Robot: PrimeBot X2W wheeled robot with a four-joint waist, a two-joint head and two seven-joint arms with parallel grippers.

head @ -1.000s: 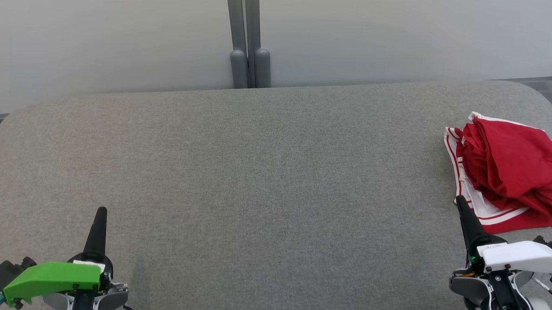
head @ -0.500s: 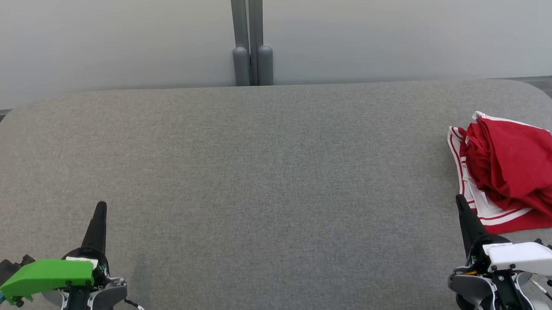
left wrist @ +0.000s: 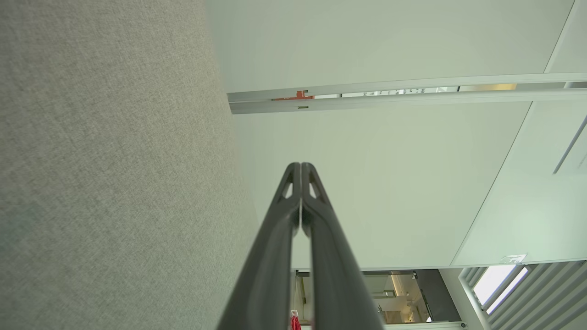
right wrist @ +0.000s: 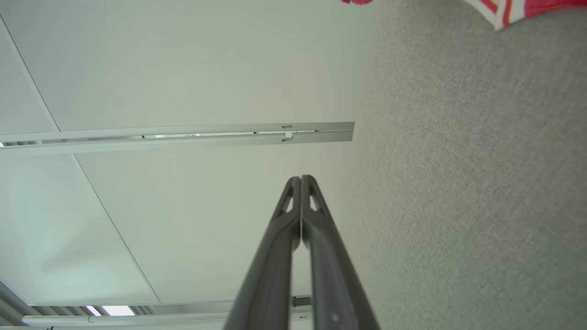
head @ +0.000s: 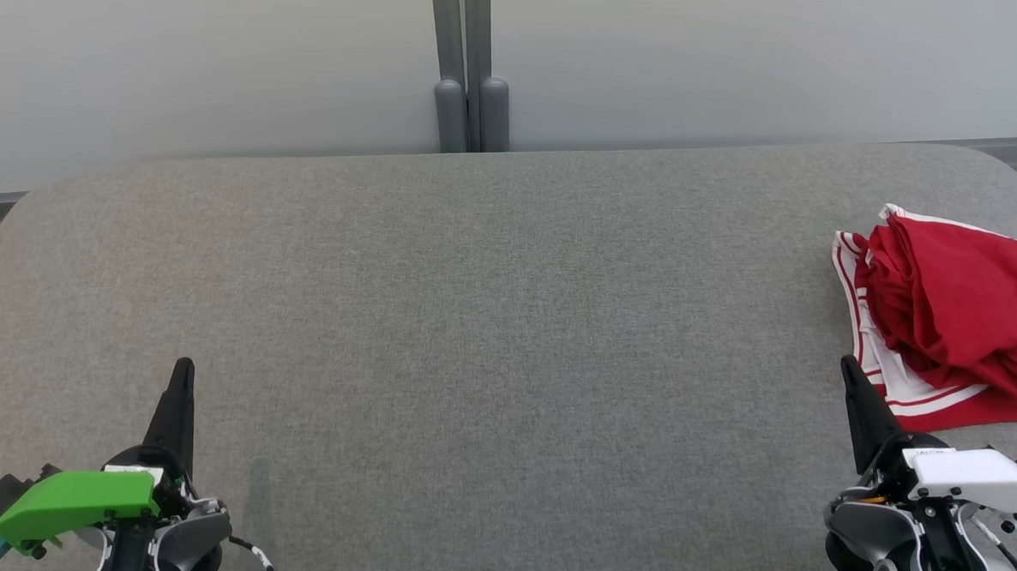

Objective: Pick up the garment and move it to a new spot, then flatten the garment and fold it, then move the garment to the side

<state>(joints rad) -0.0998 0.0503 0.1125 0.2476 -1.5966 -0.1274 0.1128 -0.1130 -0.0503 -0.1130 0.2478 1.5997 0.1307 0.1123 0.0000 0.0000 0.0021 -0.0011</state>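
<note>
The garment [head: 953, 326] is red with white stripes along its edges and lies crumpled at the right edge of the grey fabric-covered table [head: 491, 302]; a corner of the garment [right wrist: 513, 9] peeks in at the top of the right wrist view. My right gripper [head: 848, 366] is shut and empty, its tip just in front of the garment's near left edge. At the lower left my left gripper [head: 183, 366] is also shut and empty, far from the garment. Each wrist view shows its own fingers pressed together, left gripper [left wrist: 301, 166] and right gripper [right wrist: 301, 178].
A pale wall with a grey vertical post [head: 471, 61] stands behind the table's far edge. The table's wide grey surface stretches bare between the two grippers.
The whole head view has drifted slightly, so the camera has moved. Both grippers stay shut and the garment lies as before.
</note>
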